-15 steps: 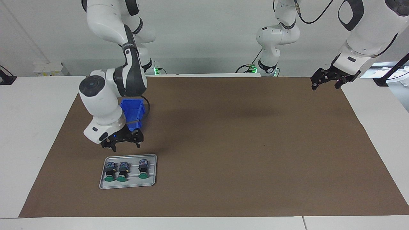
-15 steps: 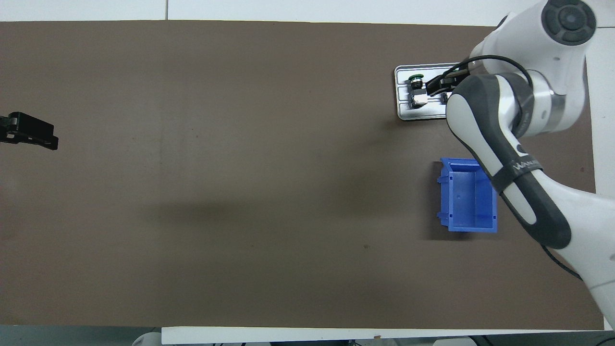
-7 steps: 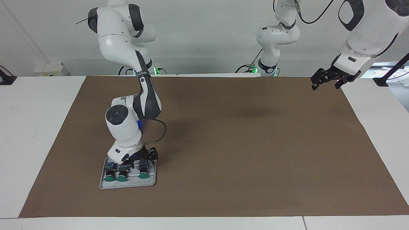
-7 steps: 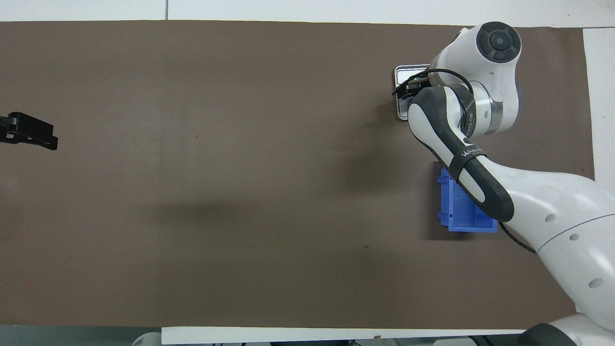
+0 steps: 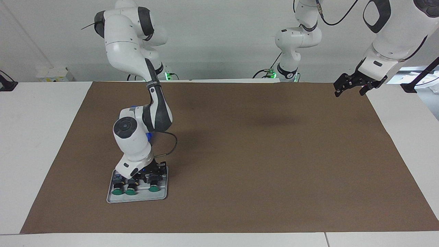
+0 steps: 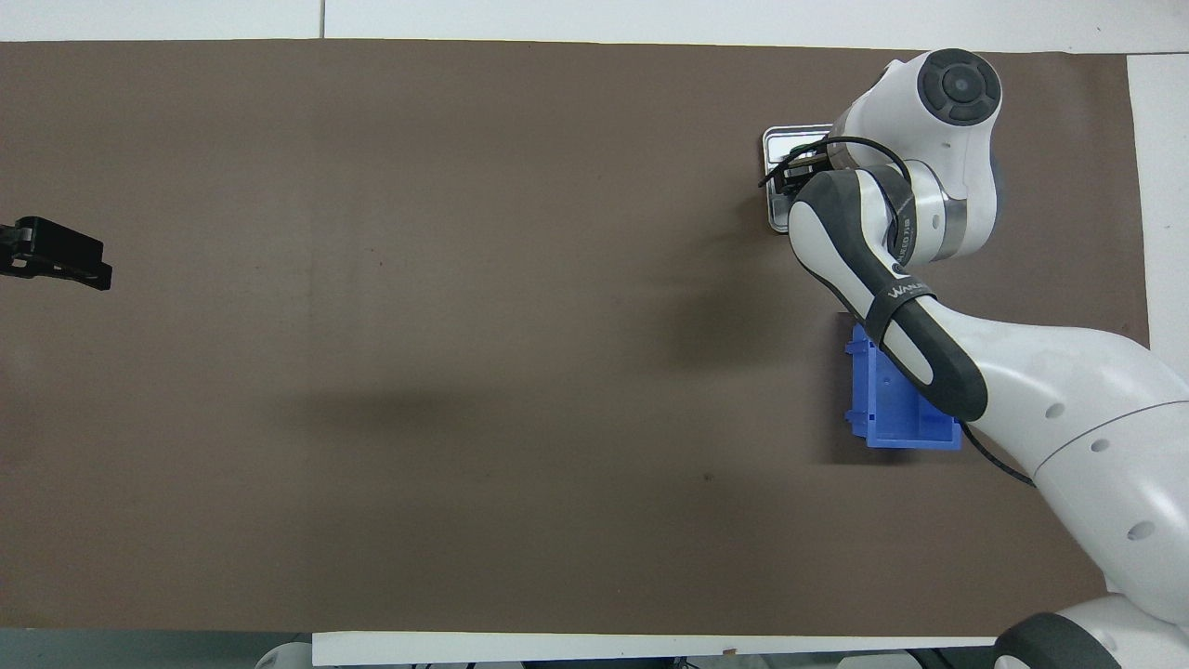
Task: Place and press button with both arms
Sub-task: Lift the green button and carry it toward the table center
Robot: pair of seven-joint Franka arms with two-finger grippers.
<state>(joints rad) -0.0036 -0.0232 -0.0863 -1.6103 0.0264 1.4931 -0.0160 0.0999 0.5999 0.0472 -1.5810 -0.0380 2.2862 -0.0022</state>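
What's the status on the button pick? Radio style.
Right gripper down on the grey tray, at the buttons; grip not confirmed. Left gripper waiting, open, over the mat's left-arm end. Blue bin near tray, not obstructing.

The right arm bends steeply down from its base, wrist nearly upright, with the right pincer (image 5: 151,173) low at the counter, toward the right arm's end. The left arm waits, raised, its left pincer (image 5: 353,85) hanging spread wide over the corner at its own end, tilted down.
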